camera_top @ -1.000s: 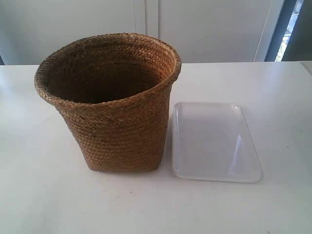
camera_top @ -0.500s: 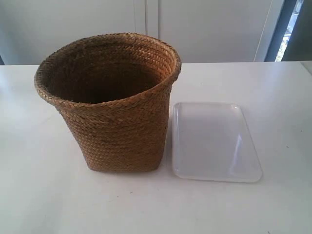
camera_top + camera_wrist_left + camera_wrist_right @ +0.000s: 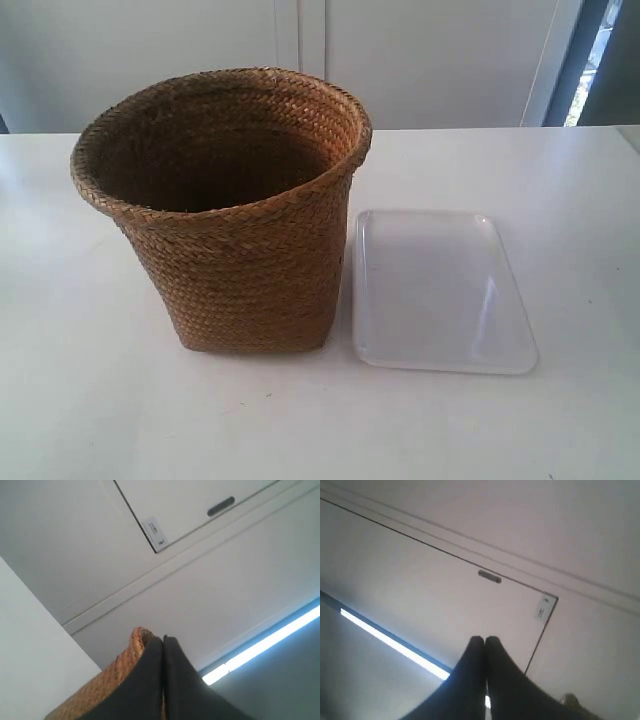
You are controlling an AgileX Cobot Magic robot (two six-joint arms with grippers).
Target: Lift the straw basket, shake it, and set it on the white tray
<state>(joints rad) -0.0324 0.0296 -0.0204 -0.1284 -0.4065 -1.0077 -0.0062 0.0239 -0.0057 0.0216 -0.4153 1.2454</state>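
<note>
Jaws clenched on nothing, both pairs; we judge the lift not yet begun.
Exterior view: the straw basket (image 3: 240,250) stands upright on the table (image 3: 90,400), unmoved this past second, with the white tray (image 3: 440,290) just beside it at 3 o'clock. Left wrist view: we see the left jaws pressed together, the basket rim close beyond them. Right wrist view: the right jaws likewise, straw barely showing.

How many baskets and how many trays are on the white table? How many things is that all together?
Brown woven straw basket: 1
Flat glossy white plastic tray: 1
Total: 2
</note>
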